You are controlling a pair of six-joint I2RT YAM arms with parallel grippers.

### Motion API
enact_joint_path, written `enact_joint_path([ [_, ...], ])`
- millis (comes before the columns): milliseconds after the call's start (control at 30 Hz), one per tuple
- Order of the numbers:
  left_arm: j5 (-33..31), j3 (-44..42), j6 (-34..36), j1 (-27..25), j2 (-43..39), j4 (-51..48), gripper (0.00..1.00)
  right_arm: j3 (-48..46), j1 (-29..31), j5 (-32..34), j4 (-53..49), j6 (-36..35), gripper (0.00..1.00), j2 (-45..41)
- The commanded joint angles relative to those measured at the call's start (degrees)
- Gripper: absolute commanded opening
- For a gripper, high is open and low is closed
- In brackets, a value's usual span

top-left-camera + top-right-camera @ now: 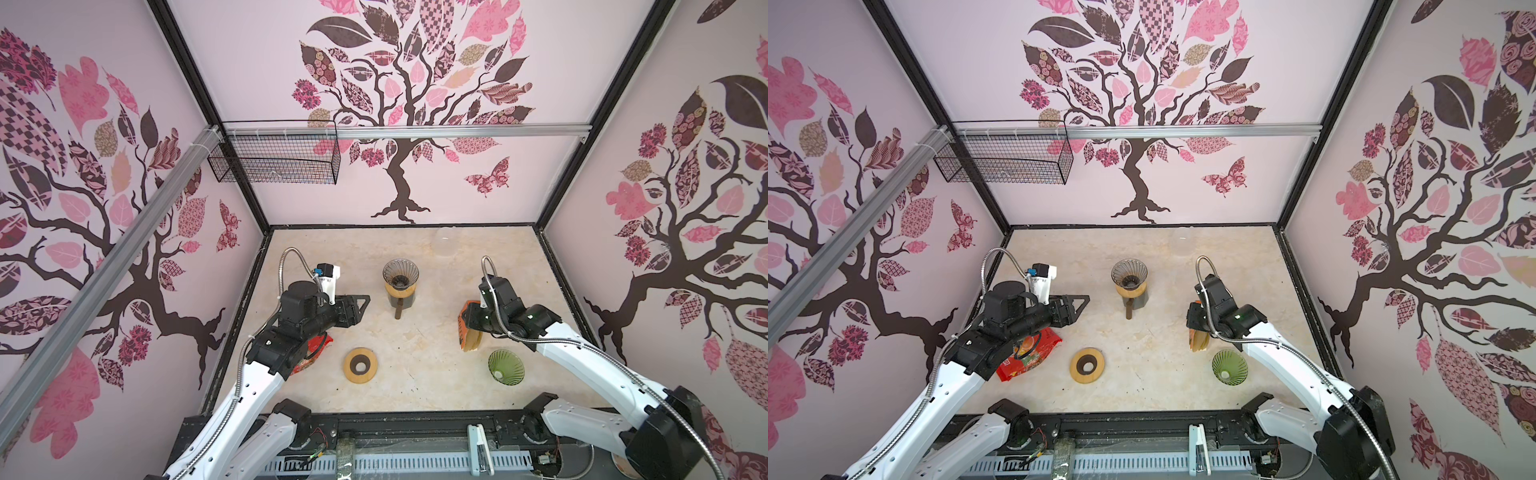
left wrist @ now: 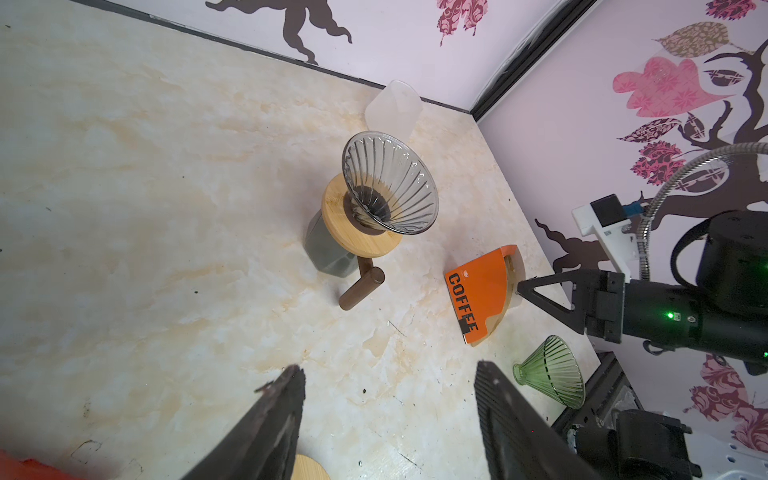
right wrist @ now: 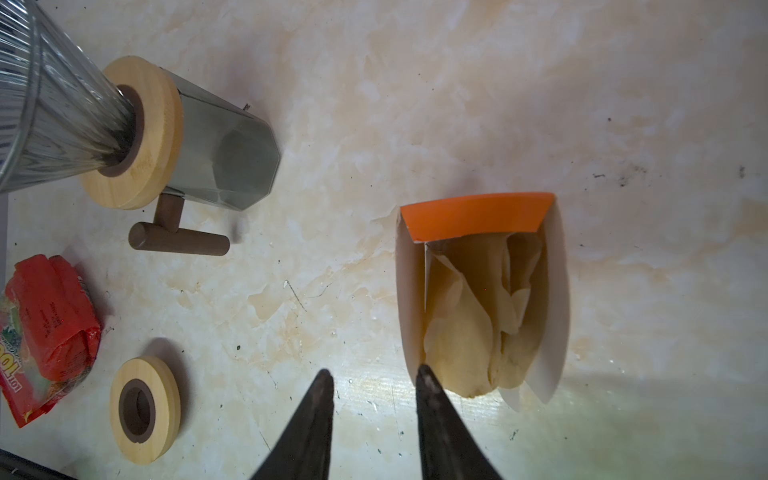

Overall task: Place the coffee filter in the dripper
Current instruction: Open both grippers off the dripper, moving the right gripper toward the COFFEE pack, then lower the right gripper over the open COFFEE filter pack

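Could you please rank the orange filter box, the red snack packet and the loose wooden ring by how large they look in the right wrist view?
1. orange filter box, clearly the largest.
2. red snack packet, though the frame edge cuts it off.
3. loose wooden ring, the smallest.

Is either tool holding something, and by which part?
Nothing is held. The left tool and right tool are open and empty. The filters lie in their box.

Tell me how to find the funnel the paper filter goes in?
On the marble table, look toward the back, below the painted tree. A grey pot with a wooden handle stands there, with the smoky glass dripper on top. The other dripper is green and has no pot.
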Motion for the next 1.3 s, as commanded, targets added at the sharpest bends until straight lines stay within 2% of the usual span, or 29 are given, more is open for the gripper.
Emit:
enact_joint_path([
  [0, 0.60, -1.23, 0.45, -0.09, -0.31, 1.30, 0.68, 0.20, -0.04, -0.67, 2.45, 0.21, 0.35, 2.03],
  [533, 1.22, -1.44, -0.28, -0.09, 0.92, 1.64, 0.68, 1.24, -0.04, 4.26, 3.53, -2.48, 0.31, 7.18],
  [700, 1.22, -1.47, -0.37, -0.08, 0.90, 1.71, 0.68, 1.51, -0.06, 4.21, 4.24, -2.86, 0.26, 8.15],
  [967, 1.22, -1.50, -0.54, -0.09, 0.96, 1.83, 0.68, 2.56, -0.04, 4.54, 5.20, -3.76, 0.13, 10.49],
  [1267, 0.95, -1.49, -0.52, 0.00, 0.96, 1.73, 0.68, 7.04, -0.06, 8.92, 6.03, -5.25, 0.04, 14.31],
])
